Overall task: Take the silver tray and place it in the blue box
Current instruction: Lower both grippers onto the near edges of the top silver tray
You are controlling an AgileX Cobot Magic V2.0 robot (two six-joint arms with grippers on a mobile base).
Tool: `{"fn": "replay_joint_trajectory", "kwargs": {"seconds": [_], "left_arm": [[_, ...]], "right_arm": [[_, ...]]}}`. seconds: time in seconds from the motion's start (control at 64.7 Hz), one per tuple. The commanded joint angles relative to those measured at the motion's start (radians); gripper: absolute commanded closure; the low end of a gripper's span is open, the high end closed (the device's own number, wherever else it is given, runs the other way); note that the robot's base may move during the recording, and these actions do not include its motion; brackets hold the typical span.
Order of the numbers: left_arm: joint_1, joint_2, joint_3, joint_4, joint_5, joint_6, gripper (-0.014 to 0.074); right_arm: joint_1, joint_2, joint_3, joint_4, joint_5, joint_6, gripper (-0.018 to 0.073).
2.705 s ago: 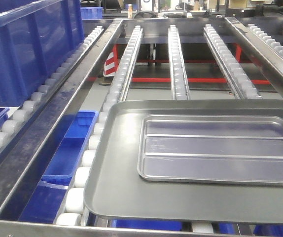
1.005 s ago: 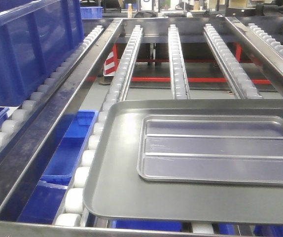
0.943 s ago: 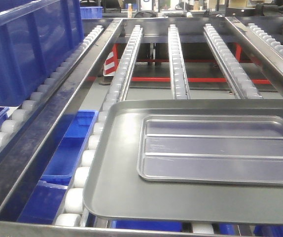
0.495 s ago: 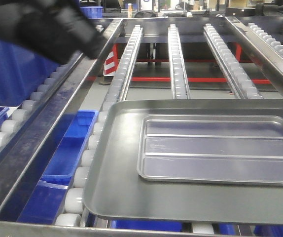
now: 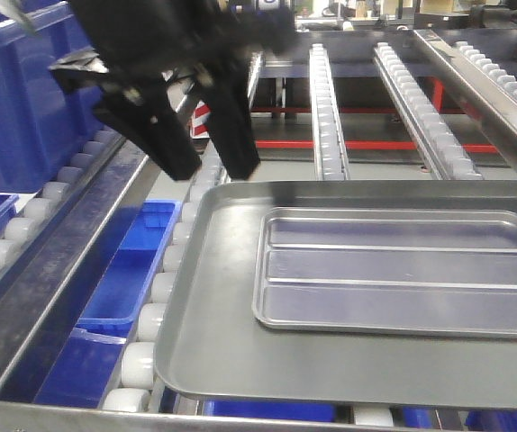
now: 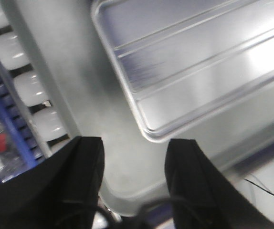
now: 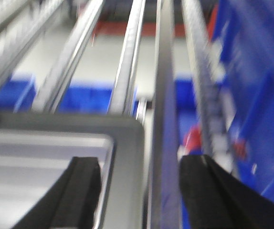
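The silver tray (image 5: 394,270), shiny with two long ridges, lies flat on a larger grey sheet tray (image 5: 213,306) on the roller rails. My left gripper (image 5: 212,169) hangs open just above the sheet tray's far left corner, apart from the silver tray. In the left wrist view the silver tray (image 6: 199,62) sits ahead of the open left gripper (image 6: 134,148), whose black fingers (image 6: 87,162) frame bare grey sheet. The blurred right wrist view shows my right gripper (image 7: 139,167) open over the silver tray's (image 7: 32,157) corner and rim. The blue box (image 5: 24,99) stands at far left.
Rows of white rollers (image 5: 326,99) on steel rails run away from me. Small shallow blue bins (image 5: 123,270) sit below the rails at left. A steel side rail (image 5: 78,261) separates the trays from the blue box. Red frame bars (image 5: 367,144) lie underneath.
The left arm has swung in from the upper left and down; its open gripper now hangs over the sheet tray's far left corner. The trays have stayed put.
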Motion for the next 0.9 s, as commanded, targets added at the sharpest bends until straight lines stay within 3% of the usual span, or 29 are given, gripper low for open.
{"fn": "replay_joint_trajectory", "kwargs": {"seconds": [0.0,0.17,0.263,0.556,0.711,0.881], "left_arm": [[-0.022,-0.013,-0.061,0.069,-0.011,-0.106,0.0365],[-0.029,0.013,-0.079,0.079,-0.059,-0.209,0.0365],[-0.029,0.028,-0.084,0.082,-0.061,-0.254,0.0365],[-0.053,0.135,-0.169,0.088,-0.052,-0.313,0.0365],[-0.058,0.198,-0.214,0.111,-0.024,-0.358,0.0365],[-0.058,0.242,-0.262,0.141,-0.006,-0.378,0.0365]], "right_arm": [[0.045,0.133,-0.117,-0.001,0.041,0.000,0.0051],[0.143,0.429,-0.304,-0.001,0.269,0.000,0.0051],[0.153,0.585,-0.389,-0.001,0.340,0.001,0.0051],[0.151,0.902,-0.557,-0.001,0.359,0.065,0.0051],[0.151,0.991,-0.565,-0.001,0.343,0.158,0.0051],[0.151,1.060,-0.565,-0.001,0.332,0.170,0.0051]]}}
